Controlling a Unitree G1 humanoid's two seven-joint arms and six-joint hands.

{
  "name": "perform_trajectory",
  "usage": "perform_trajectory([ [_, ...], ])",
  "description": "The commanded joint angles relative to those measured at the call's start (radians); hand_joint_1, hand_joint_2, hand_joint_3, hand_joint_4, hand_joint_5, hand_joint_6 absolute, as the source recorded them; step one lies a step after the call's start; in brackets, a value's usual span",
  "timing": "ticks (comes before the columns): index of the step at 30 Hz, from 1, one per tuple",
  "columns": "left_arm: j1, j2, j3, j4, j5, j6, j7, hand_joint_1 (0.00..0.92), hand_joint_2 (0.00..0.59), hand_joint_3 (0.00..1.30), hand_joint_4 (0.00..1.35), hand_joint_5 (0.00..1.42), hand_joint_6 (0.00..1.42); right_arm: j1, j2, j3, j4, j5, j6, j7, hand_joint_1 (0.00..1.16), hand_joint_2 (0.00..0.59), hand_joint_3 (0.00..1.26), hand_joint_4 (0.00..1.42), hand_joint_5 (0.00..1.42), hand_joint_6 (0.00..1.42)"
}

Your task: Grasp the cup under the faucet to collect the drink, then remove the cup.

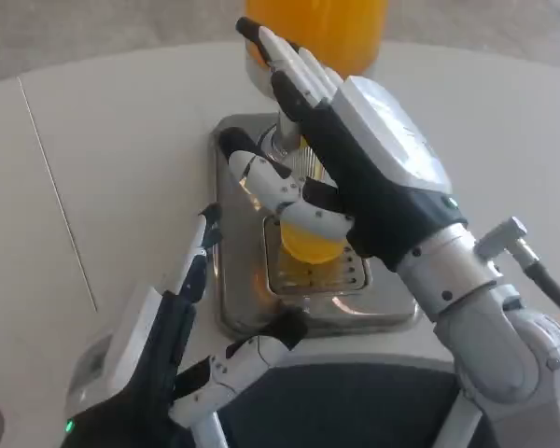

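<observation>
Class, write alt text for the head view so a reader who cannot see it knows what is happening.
The robot's right hand reaches to the faucet of an orange drink dispenser, above a cup holding orange drink on the metal drip tray. Its left hand is held open near the tray's front edge above the white table.

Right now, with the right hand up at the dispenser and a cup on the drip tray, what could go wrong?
1. The cup holds only a little orange drink; if flow continues too long it may overflow onto the drip tray.
2. The right hand covers part of the cup but is not holding it; a loose hold could tip the cup on removal.
3. The left hand hangs open by the tray's edge and could bump it.
</observation>
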Motion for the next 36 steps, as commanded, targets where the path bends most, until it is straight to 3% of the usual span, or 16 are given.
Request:
perform_trajectory([
  [1,-0.022,-0.019,-0.031,0.025,0.030,0.029,0.019,0.000,0.055,0.00,0.00,0.13,0.26,0.044,-0.010,0.014,0.013,0.015,0.024,0.055,0.15,0.477,0.00,0.00,0.00,0.00],
  [17,-0.075,-0.036,-0.085,0.056,0.055,0.081,0.052,0.009,0.053,0.00,0.00,0.13,0.26,0.068,-0.010,-0.051,-0.100,0.063,0.017,0.057,0.15,0.474,0.00,0.00,0.00,0.00],
  [26,-0.089,-0.036,-0.090,0.070,0.059,0.092,0.055,0.011,0.052,0.00,0.00,0.13,0.27,0.097,-0.027,-0.098,-0.233,0.096,0.077,0.117,0.14,0.472,0.00,0.00,0.00,0.00],
  [30,-0.103,-0.035,-0.092,0.086,0.060,0.093,0.054,0.011,0.052,0.00,0.00,0.13,0.26,0.144,-0.031,-0.147,-0.288,0.134,0.076,0.106,0.15,0.476,0.00,0.00,0.00,0.00],
  [36,-0.114,-0.030,-0.093,0.106,0.059,0.093,0.052,0.011,0.052,0.00,0.00,0.13,0.26,0.179,-0.011,-0.206,-0.269,0.225,0.034,0.059,0.23,0.535,0.00,0.00,0.00,0.00],
])
